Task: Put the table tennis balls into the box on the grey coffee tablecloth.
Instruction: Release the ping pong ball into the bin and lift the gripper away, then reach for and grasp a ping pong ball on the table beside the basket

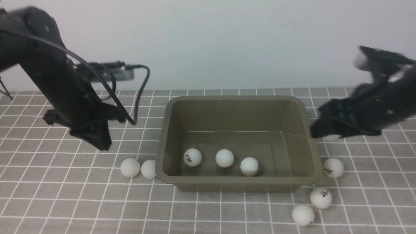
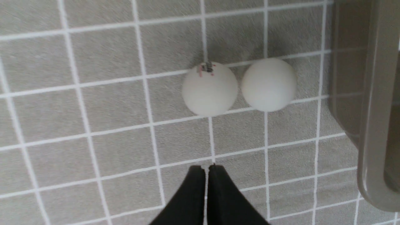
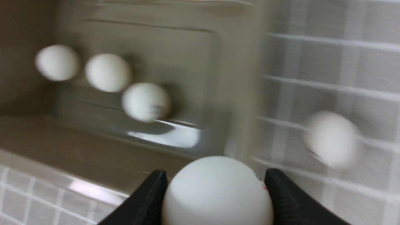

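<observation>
The grey coffee tablecloth (image 1: 65, 201) spreads under everything; the box (image 1: 237, 180) sits open on it near the middle. The left gripper (image 2: 206, 170) hangs over the cloth left of the box, jaws pressed fully together on nothing, apart from two table tennis balls (image 2: 209, 89) lying side by side just beside the box's left wall. The right gripper (image 3: 215, 172) hangs just outside the box's right rim, jaws part-way apart and clamped on one ball (image 3: 215, 193). Three balls (image 1: 224, 158) rest inside the box near its front wall; three more balls (image 1: 320, 198) lie on the cloth off its near right corner.
</observation>
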`<act>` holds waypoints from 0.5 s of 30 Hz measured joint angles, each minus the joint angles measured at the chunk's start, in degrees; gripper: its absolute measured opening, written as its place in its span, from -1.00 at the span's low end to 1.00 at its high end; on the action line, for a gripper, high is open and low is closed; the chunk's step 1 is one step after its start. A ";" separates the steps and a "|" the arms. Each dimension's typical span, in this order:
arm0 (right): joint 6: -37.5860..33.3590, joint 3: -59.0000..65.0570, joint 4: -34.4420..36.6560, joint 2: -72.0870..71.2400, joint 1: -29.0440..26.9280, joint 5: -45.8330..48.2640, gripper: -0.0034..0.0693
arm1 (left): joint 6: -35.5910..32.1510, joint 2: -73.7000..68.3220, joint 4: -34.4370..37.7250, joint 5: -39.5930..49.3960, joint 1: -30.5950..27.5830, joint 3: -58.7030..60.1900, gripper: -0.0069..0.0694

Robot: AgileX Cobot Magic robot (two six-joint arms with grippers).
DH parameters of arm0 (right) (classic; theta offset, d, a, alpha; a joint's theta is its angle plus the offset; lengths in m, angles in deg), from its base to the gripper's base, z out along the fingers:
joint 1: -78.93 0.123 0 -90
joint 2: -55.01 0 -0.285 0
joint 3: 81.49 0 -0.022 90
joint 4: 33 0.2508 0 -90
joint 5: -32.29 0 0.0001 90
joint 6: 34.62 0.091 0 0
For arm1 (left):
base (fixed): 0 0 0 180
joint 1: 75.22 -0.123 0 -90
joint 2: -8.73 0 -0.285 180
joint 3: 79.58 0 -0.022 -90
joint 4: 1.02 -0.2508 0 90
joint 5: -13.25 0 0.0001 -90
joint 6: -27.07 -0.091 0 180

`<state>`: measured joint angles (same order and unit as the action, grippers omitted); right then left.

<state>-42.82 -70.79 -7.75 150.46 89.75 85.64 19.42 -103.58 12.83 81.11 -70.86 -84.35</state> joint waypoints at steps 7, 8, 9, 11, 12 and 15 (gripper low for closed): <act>1.64 -12.97 -2.66 11.44 5.47 3.01 0.41 | -2.63 -2.79 1.68 -4.02 2.70 3.17 -0.76; 3.15 -15.61 -4.34 13.28 5.55 6.09 0.52 | -3.43 -3.62 1.68 -5.13 3.25 3.17 -0.64; 3.41 -15.86 -4.56 13.42 5.55 6.44 0.54 | -3.43 -3.62 1.68 -5.13 3.25 3.17 -0.64; 4.08 -17.64 -7.37 13.97 5.55 9.33 0.62 | -3.55 -4.28 1.74 -5.81 3.50 3.17 -0.42; 4.24 -18.00 -8.66 13.81 5.55 10.18 0.62 | -3.60 -4.49 1.74 -6.09 3.50 3.17 -0.33; 4.84 -18.29 -12.51 12.24 5.55 11.43 0.57 | -3.66 -4.82 1.12 -8.08 3.50 3.17 -0.02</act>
<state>-37.99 -89.08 -20.26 162.70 95.29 97.07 15.76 -108.39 13.95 73.03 -67.36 -81.18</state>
